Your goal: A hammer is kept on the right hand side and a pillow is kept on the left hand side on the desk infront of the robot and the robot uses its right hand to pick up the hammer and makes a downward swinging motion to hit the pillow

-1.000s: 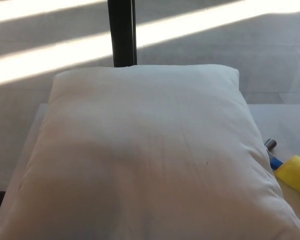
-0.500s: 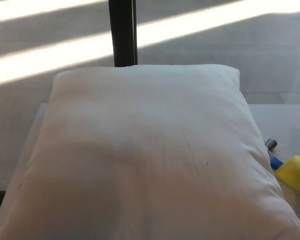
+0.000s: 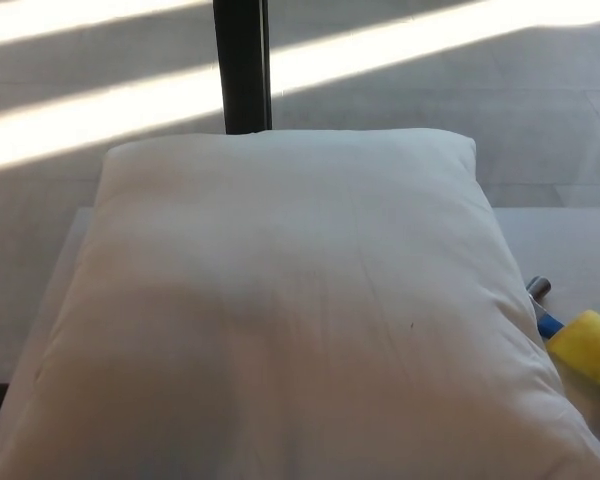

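White pillow (image 3: 290, 310) laid across the pale desk (image 3: 570, 245), yellow-handled hammer (image 3: 580, 342) seen just beside its right edge, finger state untellable, both hands out of view

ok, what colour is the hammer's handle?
Yellow grip on the hammer, with a blue bit near the metal end; head view, right edge beside the pillow.

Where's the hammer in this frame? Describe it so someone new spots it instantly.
Start from the big white pillow that fills most of the desk. Follow its right edge down toward the picture's lower right corner: the hammer lies there, partly tucked behind the pillow and cut off by the frame. It is the only coloured thing around, with a yellow part, a blue section and a small metal end.
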Robot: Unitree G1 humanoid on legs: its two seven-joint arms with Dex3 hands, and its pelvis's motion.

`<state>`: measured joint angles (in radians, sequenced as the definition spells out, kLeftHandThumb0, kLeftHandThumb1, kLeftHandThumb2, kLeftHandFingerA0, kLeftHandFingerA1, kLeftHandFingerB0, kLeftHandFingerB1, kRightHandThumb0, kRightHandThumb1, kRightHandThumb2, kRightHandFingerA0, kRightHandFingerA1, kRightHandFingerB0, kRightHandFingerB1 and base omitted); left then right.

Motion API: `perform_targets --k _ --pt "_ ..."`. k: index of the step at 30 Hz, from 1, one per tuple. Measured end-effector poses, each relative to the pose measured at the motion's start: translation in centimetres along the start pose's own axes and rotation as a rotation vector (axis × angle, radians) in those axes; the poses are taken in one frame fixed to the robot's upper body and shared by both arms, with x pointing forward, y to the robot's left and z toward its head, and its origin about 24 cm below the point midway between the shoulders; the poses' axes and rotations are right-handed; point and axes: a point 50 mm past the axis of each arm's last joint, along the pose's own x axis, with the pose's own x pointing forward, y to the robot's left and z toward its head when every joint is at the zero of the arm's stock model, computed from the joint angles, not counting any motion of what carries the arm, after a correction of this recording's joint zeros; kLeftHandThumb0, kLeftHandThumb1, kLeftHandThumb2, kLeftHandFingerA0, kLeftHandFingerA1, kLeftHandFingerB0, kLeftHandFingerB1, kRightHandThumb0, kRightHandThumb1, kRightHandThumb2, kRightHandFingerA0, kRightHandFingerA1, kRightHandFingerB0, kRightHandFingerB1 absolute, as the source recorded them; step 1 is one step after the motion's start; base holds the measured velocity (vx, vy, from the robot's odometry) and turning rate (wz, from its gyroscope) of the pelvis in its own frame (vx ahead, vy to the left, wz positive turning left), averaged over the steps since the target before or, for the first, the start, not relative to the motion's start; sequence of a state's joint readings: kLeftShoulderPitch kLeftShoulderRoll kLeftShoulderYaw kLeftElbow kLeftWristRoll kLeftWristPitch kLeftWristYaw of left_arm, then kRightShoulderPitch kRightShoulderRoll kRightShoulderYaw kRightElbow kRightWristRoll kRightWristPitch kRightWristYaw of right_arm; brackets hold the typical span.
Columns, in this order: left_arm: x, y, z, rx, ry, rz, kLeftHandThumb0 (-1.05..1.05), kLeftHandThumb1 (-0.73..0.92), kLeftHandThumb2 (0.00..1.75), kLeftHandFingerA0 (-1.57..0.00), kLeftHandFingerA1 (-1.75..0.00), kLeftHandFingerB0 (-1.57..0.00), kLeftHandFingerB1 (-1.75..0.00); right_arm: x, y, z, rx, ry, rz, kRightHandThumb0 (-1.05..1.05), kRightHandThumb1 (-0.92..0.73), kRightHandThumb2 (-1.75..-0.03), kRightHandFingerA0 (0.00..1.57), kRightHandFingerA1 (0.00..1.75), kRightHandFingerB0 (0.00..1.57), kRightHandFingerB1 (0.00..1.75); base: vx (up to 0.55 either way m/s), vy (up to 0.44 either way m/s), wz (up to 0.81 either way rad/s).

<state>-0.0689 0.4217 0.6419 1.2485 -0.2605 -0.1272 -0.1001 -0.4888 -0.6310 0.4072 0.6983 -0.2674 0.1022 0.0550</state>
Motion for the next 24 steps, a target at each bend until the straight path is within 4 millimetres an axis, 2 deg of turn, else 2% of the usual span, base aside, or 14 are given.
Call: perform_targets --k 6,7,8,9,10,11,12,13,16,17,20,21,23,24 --pt "-0.1 0.1 -0.2 0.005 0.005 -0.002 -0.62 0.62 0.59 -0.72 -0.6 -0.66 -0.5 0.7 1.2 -0.2 -0.139 0.039 0.033 -0.95 -0.59 -0.99 0.0 0.1 0.14 0.19 0.0 0.0 0.0" --pt "-0.1 0.1 -0.2 0.004 0.005 -0.003 -0.64 0.62 0.59 -0.73 -0.57 -0.63 -0.46 0.8 1.3 0.0 -0.154 0.04 0.032 -0.81 -0.52 -0.9 0.0 0.21 0.11 0.32 0.0 0.0 0.0" --pt "-0.1 0.1 -0.2 0.004 0.005 -0.003 -0.65 0.63 0.59 -0.72 -0.56 -0.61 -0.46 0.9 1.4 0.1 -0.164 0.04 0.028 -0.69 -0.61 -0.59 0.04 0.39 0.17 0.26 0.0 0.0 0.0" --pt "-0.1 0.1 -0.2 0.006 0.006 -0.006 -0.65 0.62 0.59 -0.71 -0.56 -0.6 -0.46 1.0 1.6 0.1 -0.175 0.042 0.017 -0.63 -0.46 -0.77 0.13 0.53 0.17 0.4 0.0 0.0 0.0" --pt "-0.1 0.1 -0.2 0.008 0.007 -0.008 -0.65 0.62 0.59 -0.71 -0.56 -0.6 -0.46 1.1 1.8 0.2 -0.178 0.043 0.005 -0.63 -0.46 -0.77 0.13 0.53 0.17 0.4 0.0 0.0 0.0" --pt "-0.1 0.1 -0.3 0.009 0.009 -0.009 -0.63 0.62 0.59 -0.74 -0.59 -0.64 -0.47 1.1 1.9 0.2 -0.174 0.043 -0.011 -0.45 -0.57 -0.57 0.32 0.54 0.29 0.32 0.0 0.0 0.0" --pt "-0.1 0.1 -0.3 0.009 0.01 -0.01 -0.63 0.62 0.59 -0.74 -0.59 -0.65 -0.48 1.1 1.9 0.3 -0.168 0.042 -0.025 -0.43 -0.59 -0.58 0.35 0.53 0.29 0.32 0.0 0.0 0.0" --pt "-0.1 0.1 -0.3 0.01 0.01 -0.011 -0.63 0.62 0.59 -0.73 -0.61 -0.64 -0.49 1.2 1.9 0.3 -0.156 0.044 -0.046 -0.39 -0.58 -0.58 0.42 0.7 0.33 0.34 0.0 0.0 0.0" --pt "-0.1 0.1 -0.3 0.007 0.009 -0.015 -0.63 0.62 0.59 -0.73 -0.61 -0.65 -0.49 1.2 2.1 0.3 -0.135 0.047 -0.098 -0.39 -0.57 -0.58 0.43 0.68 0.33 0.34 0.0 0.0 0.0" --pt "-0.1 0.1 -0.3 0.005 0.009 -0.016 -0.63 0.63 0.59 -0.74 -0.59 -0.64 -0.47 1.3 2.2 0.3 -0.132 0.05 -0.112 -0.4 -0.56 -0.56 0.49 1.0 0.34 0.33 0.0 0.0 0.0" --pt "-0.1 0.0 -0.3 -0.003 0.011 -0.018 -0.62 0.63 0.6 -0.76 -0.58 -0.65 -0.46 1.3 2.7 0.1 -0.139 0.057 -0.156 -0.39 -0.57 -0.57 0.52 1.07 0.34 0.34 0.0 0.0 0.0" --pt "-0.1 0.0 -0.3 -0.003 0.013 -0.018 -0.63 0.63 0.59 -0.75 -0.59 -0.64 -0.46 1.3 2.8 0.1 -0.142 0.056 -0.165 -0.35 -0.52 -0.57 0.72 1.32 0.35 0.37 0.0 0.0 0.0" --pt "-0.1 0.0 -0.4 -0.004 0.015 -0.019 -0.63 0.62 0.59 -0.72 -0.61 -0.64 -0.47 1.2 2.9 0.2 -0.148 0.048 -0.187 -0.36 -0.53 -0.57 0.88 1.35 0.36 0.37 0.0 0.0 0.0" --pt "-0.1 0.0 -0.4 -0.004 0.015 -0.02 -0.64 0.62 0.59 -0.71 -0.61 -0.67 -0.5 1.2 2.9 0.2 -0.158 0.039 -0.2 -0.36 -0.58 -0.58 0.88 1.33 0.34 0.36 0.0 0.0 0.0"
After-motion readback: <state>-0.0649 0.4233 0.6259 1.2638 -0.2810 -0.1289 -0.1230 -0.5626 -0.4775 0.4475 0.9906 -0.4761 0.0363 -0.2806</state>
